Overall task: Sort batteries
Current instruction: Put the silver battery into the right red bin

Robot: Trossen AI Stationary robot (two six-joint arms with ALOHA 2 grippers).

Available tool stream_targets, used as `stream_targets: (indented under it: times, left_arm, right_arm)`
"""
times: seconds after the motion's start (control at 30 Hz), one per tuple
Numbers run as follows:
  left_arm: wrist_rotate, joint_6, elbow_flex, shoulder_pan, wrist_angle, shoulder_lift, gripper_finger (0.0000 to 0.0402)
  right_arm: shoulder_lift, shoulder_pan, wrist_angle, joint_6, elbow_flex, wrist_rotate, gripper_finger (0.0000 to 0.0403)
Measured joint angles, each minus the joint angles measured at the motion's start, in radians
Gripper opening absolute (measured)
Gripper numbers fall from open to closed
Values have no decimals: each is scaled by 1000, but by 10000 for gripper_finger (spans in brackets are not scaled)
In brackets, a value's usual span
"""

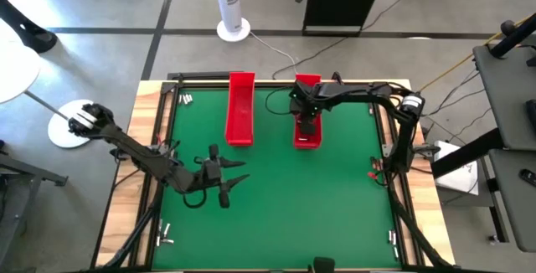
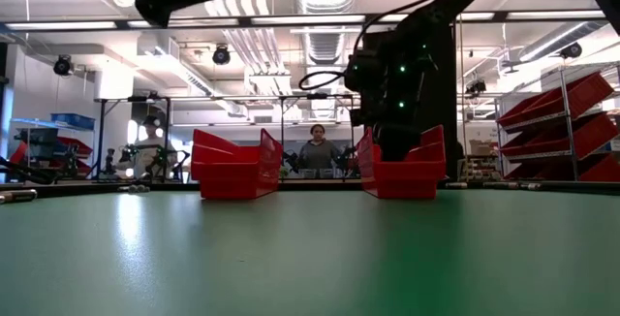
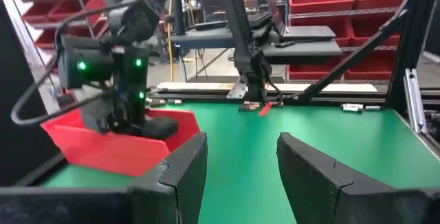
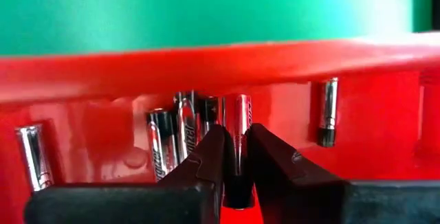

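Observation:
Two long red trays stand on the green mat, the left tray (image 1: pixel 240 110) and the right tray (image 1: pixel 307 114). My right gripper (image 4: pixel 236 131) hangs over the right tray's near end, shut on one silvery battery (image 4: pixel 238 110). Several more batteries (image 4: pixel 180 135) lie on the tray floor by the wall, with one (image 4: pixel 327 110) apart from them. My left gripper (image 1: pixel 222 177) hovers open over the mat's near left, pointing level with nothing between its fingers (image 3: pixel 180 176). My right gripper pinches the battery's sides (image 4: pixel 238 148) between its two fingers. The fingers come from above, slanting steeply down into the tray. The battery lies lengthwise in the gap, one end past the fingertips. Whether it touches the tray floor, I cannot tell.
Small groups of loose batteries lie at the mat's corners: far left (image 1: pixel 186 99), near left (image 1: pixel 165 239), near right (image 1: pixel 392 238). A black frame borders the table (image 1: pixel 276 223). In the low view a person (image 2: pixel 317 151) sits beyond the far edge. Open green mat lies between the arms.

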Motion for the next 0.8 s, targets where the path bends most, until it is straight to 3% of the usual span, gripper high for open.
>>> stream_targets:
  times: [0.33,0.8]
  left_arm:
    - [3,89,18,0,-5,-22,158]
    - [4,100,19,0,-29,-41,158]
  right_arm:
    - [2,-5,25,-25,-16,-32,45]
    - [2,-6,61,-40,-25,-37,50]
